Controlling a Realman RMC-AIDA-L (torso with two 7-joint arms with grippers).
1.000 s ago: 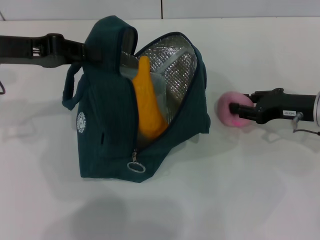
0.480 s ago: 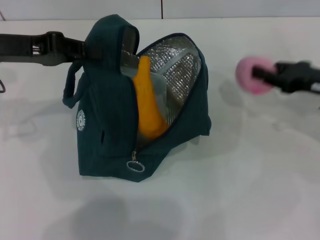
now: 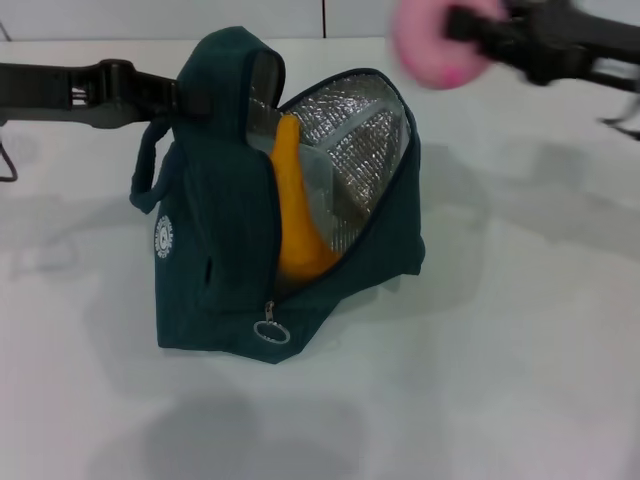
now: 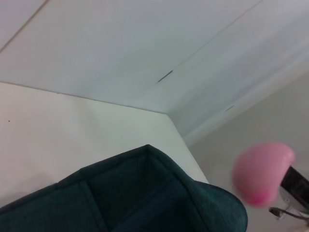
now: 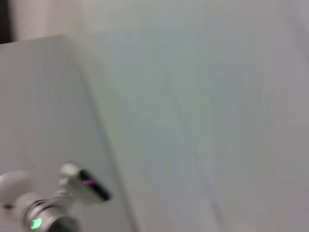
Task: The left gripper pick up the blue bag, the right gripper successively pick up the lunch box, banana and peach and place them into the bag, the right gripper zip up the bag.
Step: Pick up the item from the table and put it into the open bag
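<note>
On my head view the left gripper (image 3: 185, 92) reaches in from the left side and its jaws are pinched on the top flap of the bag (image 3: 225, 230), holding that peak up. The bag stands on the white worktop (image 3: 500, 330), just below and beside those jaws, with its mouth gaping toward the right gripper's side. The silver lining (image 3: 355, 160) shows inside the opening. The banana (image 3: 295, 205) stands nearly upright in the mouth, leaning against the left flap, below the left jaws. A pale edge behind the banana could be the lunch box (image 3: 318, 185), though I cannot say for sure from this angle. The zip pull (image 3: 270, 333) hangs at the low front end of the opening, well below both grippers.

The right gripper (image 3: 470, 28) is up in the air at the top right, above and to the right of the bag mouth, with its jaws pressed onto the pink peach (image 3: 435, 45). The peach sits at the tip of those jaws, clear of the bag and off the worktop. In the left wrist view I see the bag's dark fabric edge (image 4: 159, 193) close up and the peach (image 4: 263, 171) beyond it, in the air.
</note>
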